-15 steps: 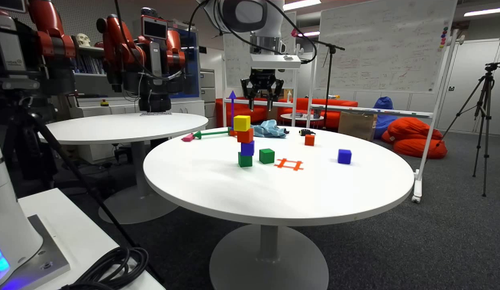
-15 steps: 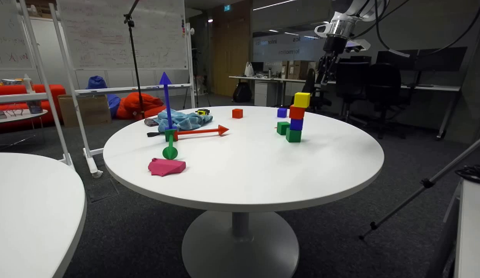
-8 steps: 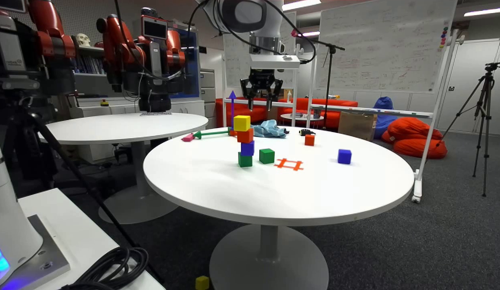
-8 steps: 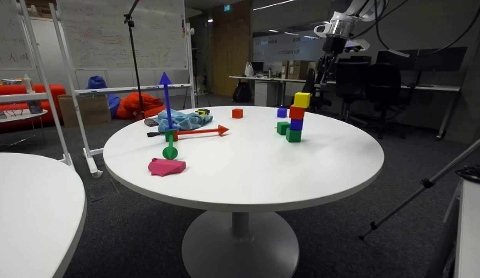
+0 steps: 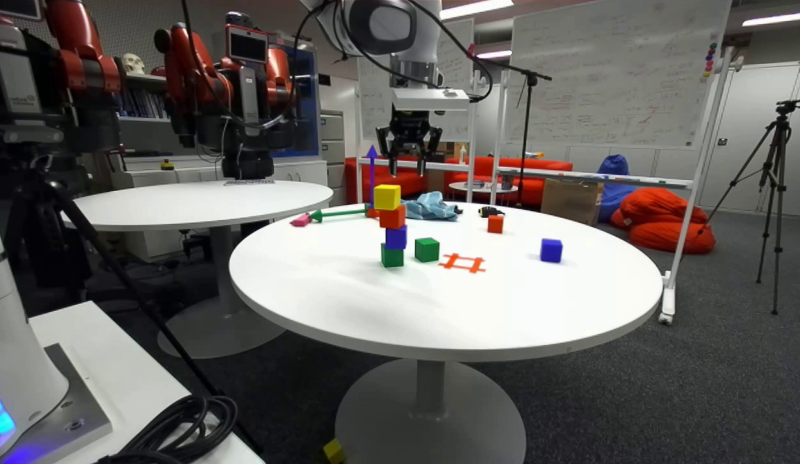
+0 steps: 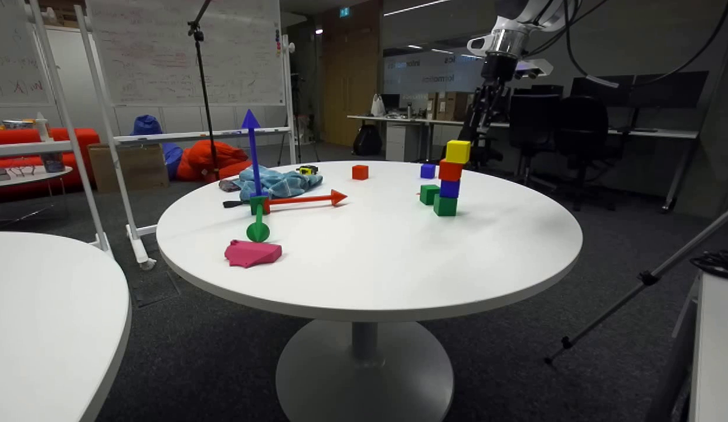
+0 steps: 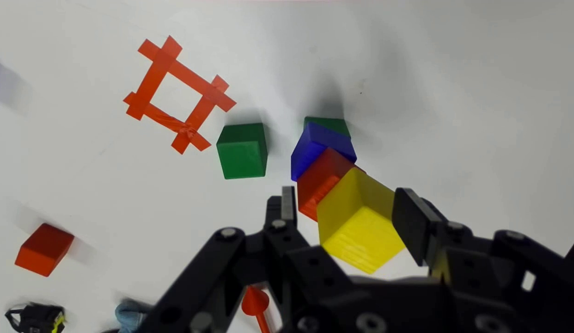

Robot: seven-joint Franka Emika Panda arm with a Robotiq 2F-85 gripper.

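We are looking at the yellow block that is sitting on top of a stack on the table. We are judging it light, stiff and hardly fragile, its smooth faces perhaps slipping a little; the stack, its blocks resting askew, is seeming the touchier part. For a hold, we are favouring two opposite side faces, clear of the red block beneath. Our tool is hanging above the stack without touching it, its fingers standing partly apart and gripping nothing. We are counting eight blocks, two of each colour: four stacked, with a blue block and a green block at the bottom; a loose green block, a loose red block and a loose blue block; and a second yellow block on the floor. We are also finding three joined arrows, one tape square, one cloth and one pink piece.
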